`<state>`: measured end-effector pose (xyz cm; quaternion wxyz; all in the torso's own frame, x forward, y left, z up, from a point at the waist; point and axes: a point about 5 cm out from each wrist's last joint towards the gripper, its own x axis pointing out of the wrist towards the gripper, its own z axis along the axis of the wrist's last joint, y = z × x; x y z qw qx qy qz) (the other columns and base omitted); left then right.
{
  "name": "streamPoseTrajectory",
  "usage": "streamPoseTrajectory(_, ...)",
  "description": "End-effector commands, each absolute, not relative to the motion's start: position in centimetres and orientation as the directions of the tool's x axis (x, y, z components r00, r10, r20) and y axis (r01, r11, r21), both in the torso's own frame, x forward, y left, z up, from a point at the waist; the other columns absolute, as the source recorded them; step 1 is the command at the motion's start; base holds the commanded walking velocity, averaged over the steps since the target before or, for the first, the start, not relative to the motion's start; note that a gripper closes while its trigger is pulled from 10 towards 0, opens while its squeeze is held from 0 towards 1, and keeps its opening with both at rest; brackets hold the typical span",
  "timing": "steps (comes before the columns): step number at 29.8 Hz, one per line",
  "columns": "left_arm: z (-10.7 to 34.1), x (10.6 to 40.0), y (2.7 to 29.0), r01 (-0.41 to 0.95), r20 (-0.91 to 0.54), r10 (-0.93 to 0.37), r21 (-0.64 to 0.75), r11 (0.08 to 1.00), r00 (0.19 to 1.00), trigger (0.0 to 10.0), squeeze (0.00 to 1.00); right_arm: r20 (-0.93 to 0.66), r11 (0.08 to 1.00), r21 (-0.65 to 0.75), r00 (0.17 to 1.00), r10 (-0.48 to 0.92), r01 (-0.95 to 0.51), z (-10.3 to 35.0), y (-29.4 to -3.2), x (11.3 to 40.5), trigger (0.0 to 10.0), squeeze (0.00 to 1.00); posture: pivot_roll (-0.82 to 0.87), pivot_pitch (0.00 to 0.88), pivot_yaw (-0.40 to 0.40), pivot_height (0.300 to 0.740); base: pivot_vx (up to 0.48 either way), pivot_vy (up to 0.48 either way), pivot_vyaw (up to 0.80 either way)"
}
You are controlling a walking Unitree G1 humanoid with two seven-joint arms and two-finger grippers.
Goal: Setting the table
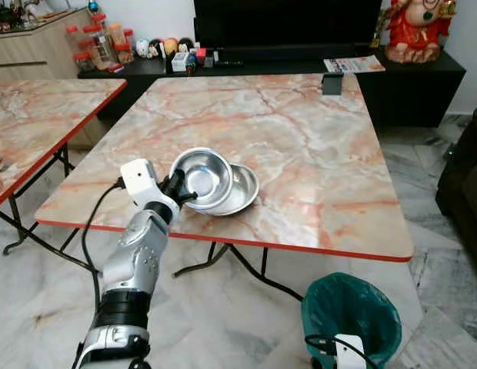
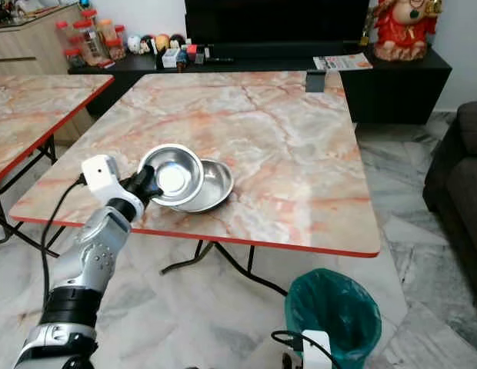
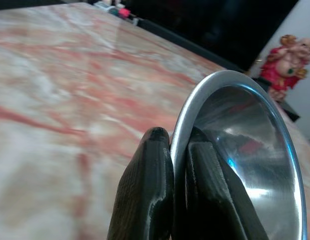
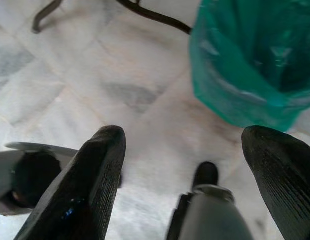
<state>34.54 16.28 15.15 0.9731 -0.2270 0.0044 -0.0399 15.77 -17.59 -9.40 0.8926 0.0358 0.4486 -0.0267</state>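
- Left gripper (image 1: 186,195) is clamped on the rim of the top steel bowl (image 1: 201,178), one finger (image 3: 145,190) outside the wall and the other inside, so we'd say we're mid-pickup, splitting the stack.
- That bowl is tilted, held in the air above the second bowl (image 1: 242,191), both near the front edge of the table (image 1: 300,146), toward its front-left corner.
- Next move, our guess: carry the top bowl to a place setting. Thin shiny rim, could slip.
- The table is marble-look with a red edge, with a small dark box (image 1: 331,83) at the far edge.
- Right gripper (image 4: 185,165) hangs idle, fingers apart, over the floor by the green bin (image 1: 351,315).
- Dark TV cabinet (image 1: 408,77) behind, red statue (image 1: 418,29) on it.
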Motion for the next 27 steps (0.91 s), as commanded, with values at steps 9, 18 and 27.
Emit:
streamPoseTrajectory(9,16.4,34.4,17.0,0.078,0.052,-0.062,-0.413,0.907,0.997,10.0,0.0,-0.791,0.995,0.064,0.611,0.002,0.08,-9.2,-16.9,16.4,10.0,0.0,0.06,0.0,0.112,0.74,0.0,0.0,-0.3)
streamPoseTrajectory(18,17.5,34.5,16.6,0.104,0.097,-0.072,-0.38,0.919,0.993,10.0,0.0,-0.786,0.994,0.063,0.618,-0.005,0.089,-9.1,-16.9,16.7,10.0,0.0,0.06,0.0,0.12,0.74,0.0,0.0,0.0)
streamPoseTrajectory(27,18.4,34.5,16.0,0.124,0.119,-0.086,-0.372,0.92,0.989,10.0,0.0,-0.789,0.992,0.067,0.615,-0.012,0.105,-9.1,-16.8,16.6,10.0,0.0,0.07,0.0,0.129,0.74,0.0,0.0,0.0)
